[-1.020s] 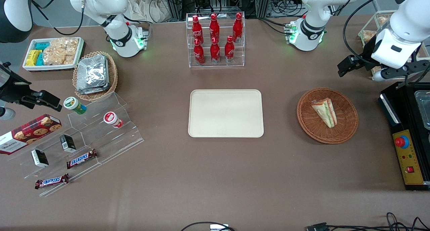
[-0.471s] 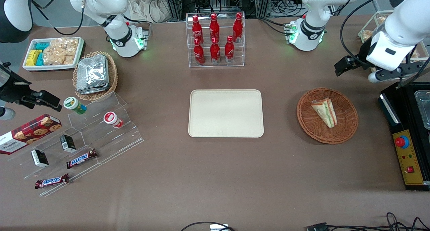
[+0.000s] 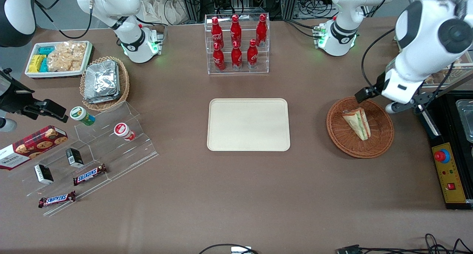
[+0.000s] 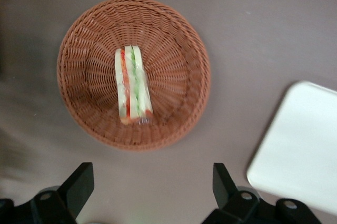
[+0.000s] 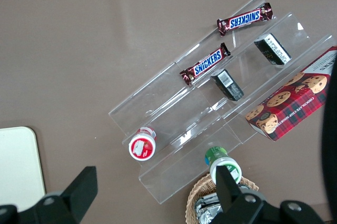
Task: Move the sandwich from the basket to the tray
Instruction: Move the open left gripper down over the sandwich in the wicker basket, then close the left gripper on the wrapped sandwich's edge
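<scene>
We take the tray (image 3: 248,124) as our landmark: cream-beige, rectangular, flat on the brown table (image 3: 236,195), nothing on it.

Basket (image 3: 360,127): round, reddish-brown wicker, toward the working arm's end of the table from the tray, apart from it, at about the same depth from the front camera.

Sandwich (image 3: 357,123): triangular wedge in clear wrap, lying in the basket near its middle; we see green and red filling stripes along its upturned edge. In the wrist view the sandwich (image 4: 132,85) rests untouched in the basket (image 4: 179,34), with a corner of the tray (image 4: 300,145) beside it.

Gripper (image 4: 152,184): held in the air above the basket's rim, farther from the front camera than the sandwich and toward the working arm's end from the tray. We see both black fingers (image 4: 79,184) spread wide, holding nothing.

Bottle rack (image 3: 237,43): clear tiered stand of red bottles, farther from the front camera than the tray.

Foil packs (image 3: 101,81): in a lighter wicker basket, toward the parked arm's end from the tray.
</scene>
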### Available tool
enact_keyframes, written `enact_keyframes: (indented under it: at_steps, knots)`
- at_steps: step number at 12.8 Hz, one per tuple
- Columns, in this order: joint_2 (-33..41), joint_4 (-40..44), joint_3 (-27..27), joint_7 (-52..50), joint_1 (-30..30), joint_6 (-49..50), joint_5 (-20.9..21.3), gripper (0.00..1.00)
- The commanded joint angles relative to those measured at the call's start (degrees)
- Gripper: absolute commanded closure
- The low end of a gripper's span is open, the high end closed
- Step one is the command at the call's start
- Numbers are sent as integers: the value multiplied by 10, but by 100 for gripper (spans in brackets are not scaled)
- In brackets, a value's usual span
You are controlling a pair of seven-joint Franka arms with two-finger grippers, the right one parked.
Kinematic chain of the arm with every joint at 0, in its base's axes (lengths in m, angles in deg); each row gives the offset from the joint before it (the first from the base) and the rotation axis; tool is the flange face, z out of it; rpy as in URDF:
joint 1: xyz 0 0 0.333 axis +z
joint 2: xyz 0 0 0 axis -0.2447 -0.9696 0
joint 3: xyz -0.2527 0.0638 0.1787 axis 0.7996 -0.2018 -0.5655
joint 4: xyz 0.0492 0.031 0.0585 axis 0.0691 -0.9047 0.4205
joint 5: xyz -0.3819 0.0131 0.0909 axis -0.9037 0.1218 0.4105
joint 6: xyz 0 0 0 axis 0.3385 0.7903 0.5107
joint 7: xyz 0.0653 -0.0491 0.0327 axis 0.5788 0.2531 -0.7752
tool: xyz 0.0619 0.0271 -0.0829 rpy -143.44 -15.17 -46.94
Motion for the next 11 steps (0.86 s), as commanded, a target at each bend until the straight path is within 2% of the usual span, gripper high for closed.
enact_keyframes:
  at_steps: [1,6,11]
  knots:
    - [-12,-54,-2,-37,1,-70,16,0]
    - [-71,-148,-50,-38,1,-271,52,0]
    - [-161,-156,-62,-37,1,-353,52,0]
